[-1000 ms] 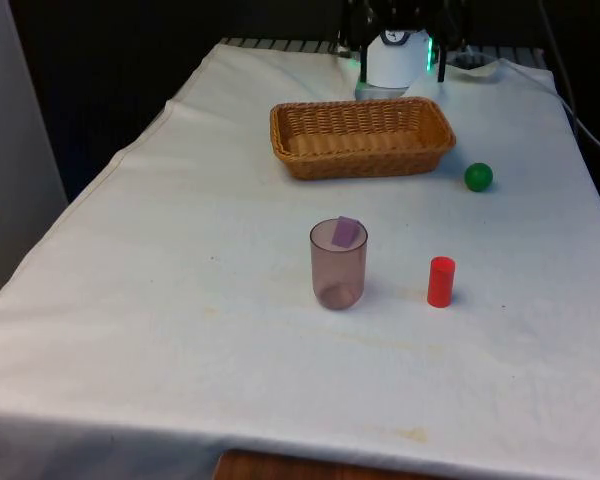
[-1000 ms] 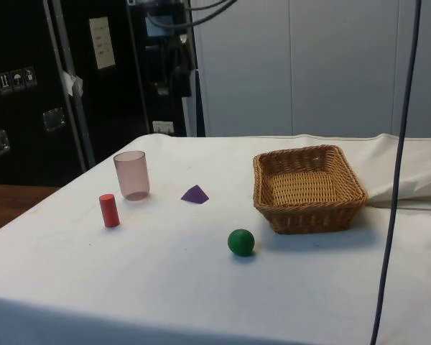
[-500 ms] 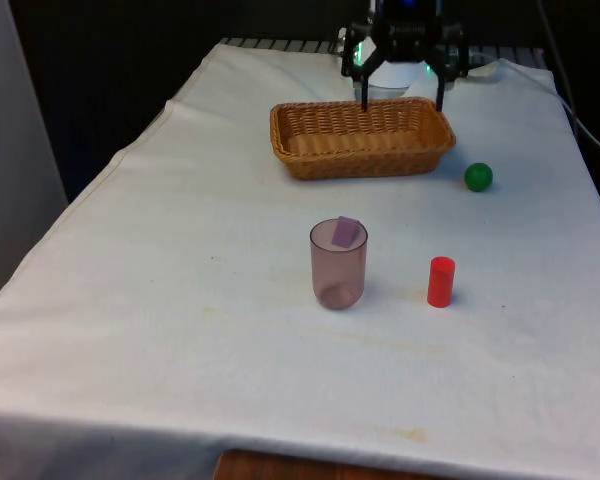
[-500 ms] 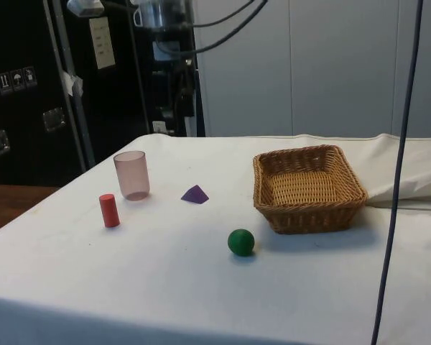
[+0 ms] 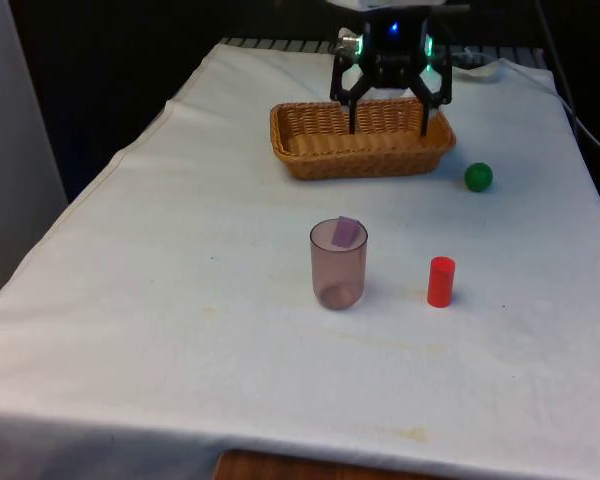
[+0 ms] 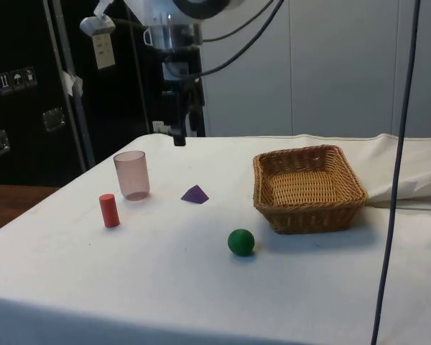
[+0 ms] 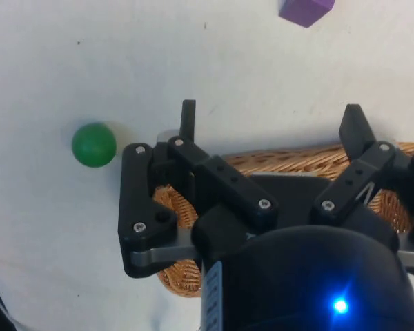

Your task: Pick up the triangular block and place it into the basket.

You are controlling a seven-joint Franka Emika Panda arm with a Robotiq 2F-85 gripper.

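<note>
The purple triangular block lies on the cloth between the cup and the wicker basket. In the front view the block shows just behind the translucent cup. My gripper hangs open and empty, high over the cloth, near the block. From the side, the gripper is well above the table. The wrist view shows the fingers spread wide, the basket behind them and the block farther off.
A green ball rests beside the basket on the front view's right. A red cylinder stands near the cup. From the side, the cup, cylinder and ball surround the block loosely.
The gripper has come down over the cloth. No object on the table has moved.
</note>
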